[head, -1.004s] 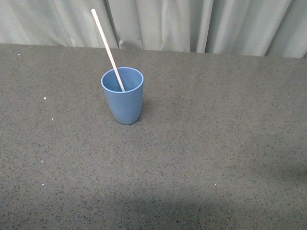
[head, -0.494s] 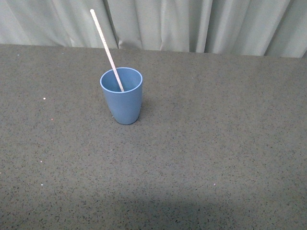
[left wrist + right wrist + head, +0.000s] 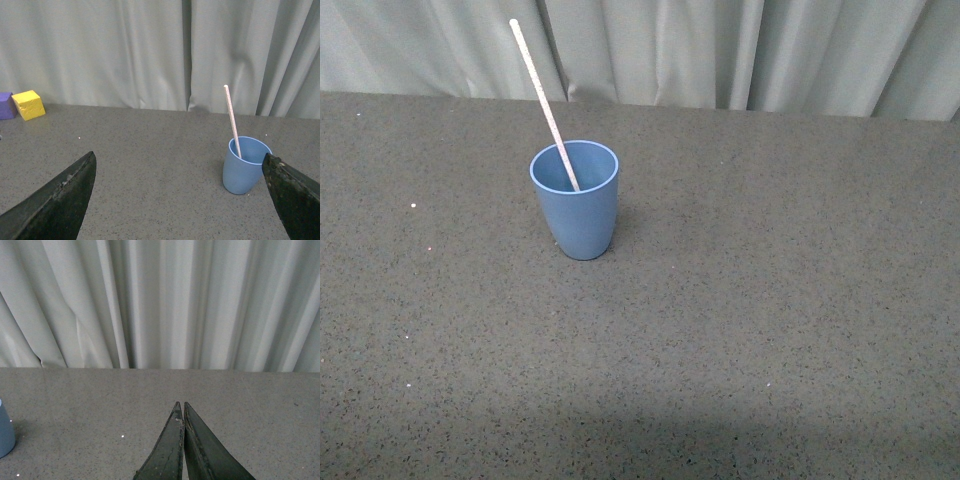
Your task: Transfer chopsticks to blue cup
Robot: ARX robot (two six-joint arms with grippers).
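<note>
On the grey counter [image 3: 770, 330] the blue cup [image 3: 576, 205] is standing upright, the chopstick [image 3: 542, 100] leaning inside it — transfer seemingly done. Left gripper [image 3: 180, 200] jaws gaping wide, right gripper [image 3: 182, 412] jaws pressed together, empty — only retreating is remaining.

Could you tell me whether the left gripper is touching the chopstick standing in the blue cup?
Apart. The left wrist view shows the left gripper wide open, with bare table between its fingers and the chopstick in the blue cup.
</note>
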